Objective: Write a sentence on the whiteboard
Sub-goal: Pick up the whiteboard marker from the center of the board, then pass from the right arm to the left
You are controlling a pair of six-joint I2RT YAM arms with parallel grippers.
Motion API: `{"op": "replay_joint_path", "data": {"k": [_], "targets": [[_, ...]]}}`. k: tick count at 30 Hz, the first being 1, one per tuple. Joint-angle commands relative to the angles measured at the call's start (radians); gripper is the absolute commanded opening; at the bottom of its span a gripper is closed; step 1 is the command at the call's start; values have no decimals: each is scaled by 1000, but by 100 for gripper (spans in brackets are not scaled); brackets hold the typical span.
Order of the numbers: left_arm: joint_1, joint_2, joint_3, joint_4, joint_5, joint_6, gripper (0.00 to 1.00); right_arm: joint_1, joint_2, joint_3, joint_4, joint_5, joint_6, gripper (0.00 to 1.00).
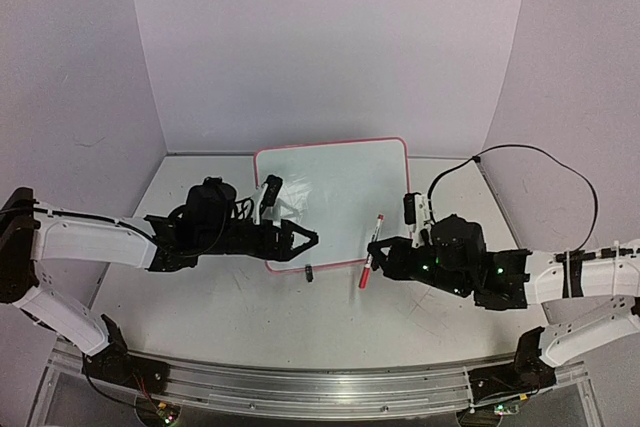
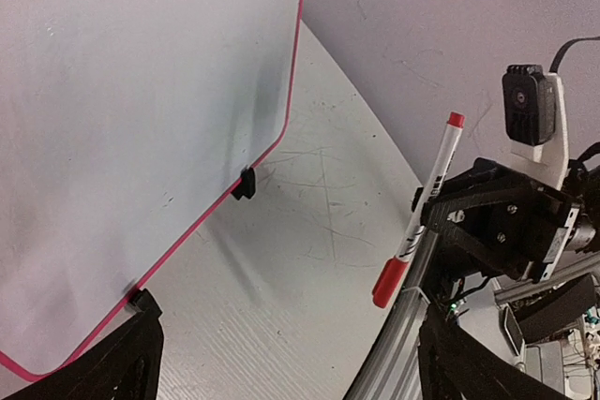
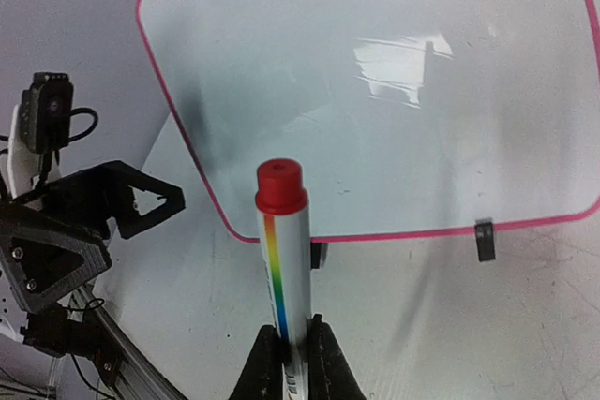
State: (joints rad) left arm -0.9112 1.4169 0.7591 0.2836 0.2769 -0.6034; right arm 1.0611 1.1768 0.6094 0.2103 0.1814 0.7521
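Observation:
The whiteboard (image 1: 335, 197), white with a thin pink-red rim, stands tilted back on small black clip feet (image 1: 310, 272) at the middle of the table; its face shows no writing. It fills only part of the left wrist view (image 2: 141, 119) and the right wrist view (image 3: 394, 91). My left gripper (image 1: 305, 241) is open and empty at the board's near left corner; in the left wrist view (image 2: 291, 367) its jaws stand wide apart. My right gripper (image 1: 372, 252) is shut on a white marker (image 1: 372, 247) with red ends and a rainbow stripe (image 3: 286, 259), held just in front of the board's lower edge.
The grey tabletop (image 1: 230, 307) carries scuff marks. A metal rail (image 1: 320, 387) runs along the near edge. Lilac walls close in the back and sides. A black cable (image 1: 540, 152) loops above the right arm.

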Motion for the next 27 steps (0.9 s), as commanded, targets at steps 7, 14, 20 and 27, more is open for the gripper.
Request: {"op": "replay_joint_path", "data": {"k": [7, 14, 20, 27], "targets": [[-42, 24, -48, 330, 194, -39, 95, 2, 132, 33, 537, -210, -196, 0], [-54, 32, -41, 348, 208, -37, 88, 3, 172, 51, 618, -238, -163, 0], [-77, 53, -27, 365, 238, -30, 77, 2, 171, 38, 683, -244, -129, 0], [-92, 57, 0, 368, 263, -2, 55, 3, 157, 57, 652, -258, -150, 0]]}}
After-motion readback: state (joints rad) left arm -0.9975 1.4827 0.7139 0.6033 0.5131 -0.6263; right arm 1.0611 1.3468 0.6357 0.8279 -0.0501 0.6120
